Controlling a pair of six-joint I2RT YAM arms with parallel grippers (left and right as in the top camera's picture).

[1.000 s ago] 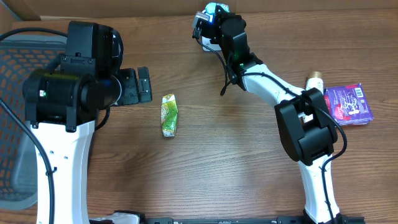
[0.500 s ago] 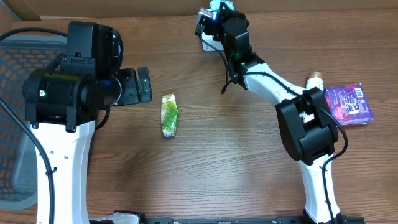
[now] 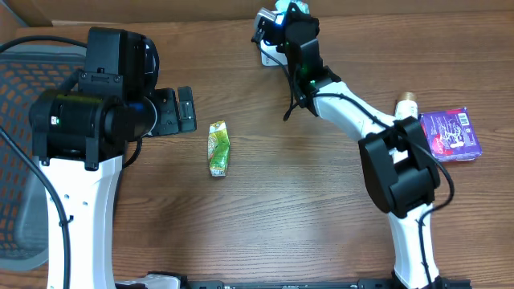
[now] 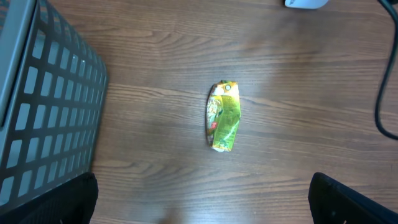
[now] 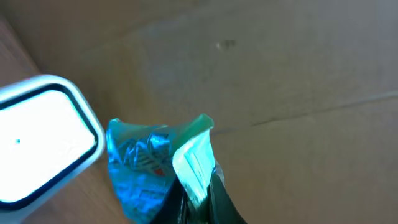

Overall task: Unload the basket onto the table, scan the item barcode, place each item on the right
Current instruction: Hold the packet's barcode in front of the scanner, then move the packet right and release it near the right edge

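Three packets, one grey basket, one white scanner and two arms show. The basket stands at the 9 o'clock edge of the tabletop, and beside it the left gripper hangs with fingers released wide. The green packet lies alone near the middle, bare wood all round. At 12 o'clock, by the far edge, the right gripper has its fingers clenched on the teal packet, beside the scanner. The purple packet lies at 3 o'clock. Since a second ago the right gripper has nudged toward 1 o'clock; the green packet has not moved.
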